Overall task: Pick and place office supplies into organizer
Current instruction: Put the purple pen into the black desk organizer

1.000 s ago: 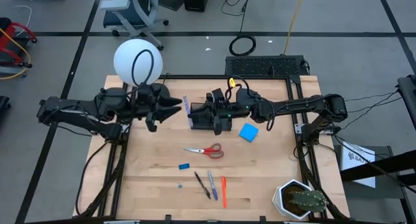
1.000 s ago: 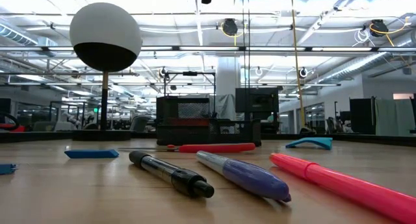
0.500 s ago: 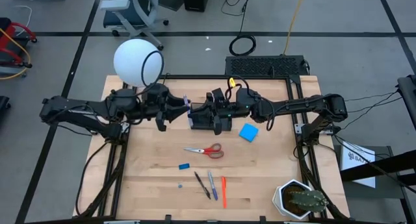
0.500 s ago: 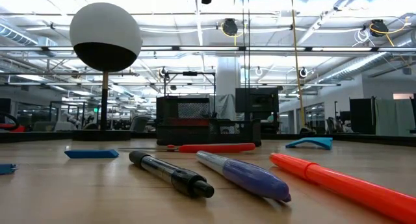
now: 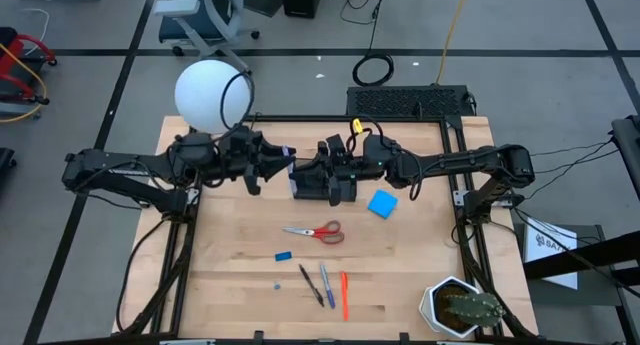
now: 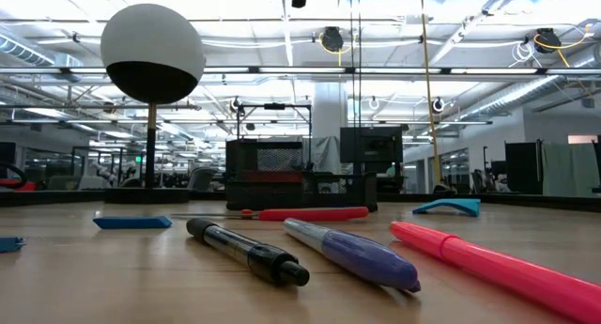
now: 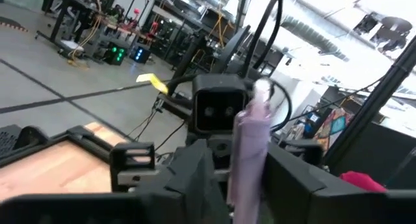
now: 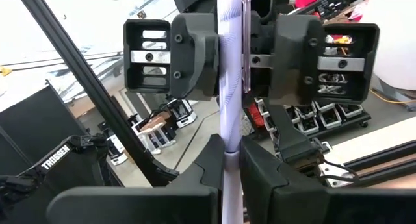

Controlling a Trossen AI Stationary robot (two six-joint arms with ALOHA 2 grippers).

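A greyish-lilac pen point(image 8: 229, 87) is held slanting in the air above the table's far middle, with my right gripper point(image 8: 227, 167) shut on about its middle. My left gripper point(image 7: 250, 185) faces it from the table's left, open, its fingers point(image 8: 201, 55) close on either side of the pen's upper half point(image 7: 252, 139); I cannot tell whether they touch. The black organizer point(image 5: 325, 190) sits under my right gripper point(image 5: 300, 175). Red-handled scissors point(image 5: 318, 231), a blue pad point(image 5: 382, 204), a small blue eraser point(image 5: 283, 255) and three pens point(image 5: 326, 283) lie flat on the wood. My right gripper pinches the pen near its middle between its two fingers. The fingers come level from the table's right and lie across the pen. The pen slants out past them on both sides, lifted clear of the table and organizer.
A white globe lamp point(image 5: 208, 95) stands at the far left behind my left arm. A potted cactus point(image 5: 462, 307) sits at the near right corner. Bare wood lies between the scissors and the table's left edge.
My left gripper has moved toward the table's right, up to the pen held by my right gripper, and its fingers have drawn closer together on either side of the pen. The pen has kept still.
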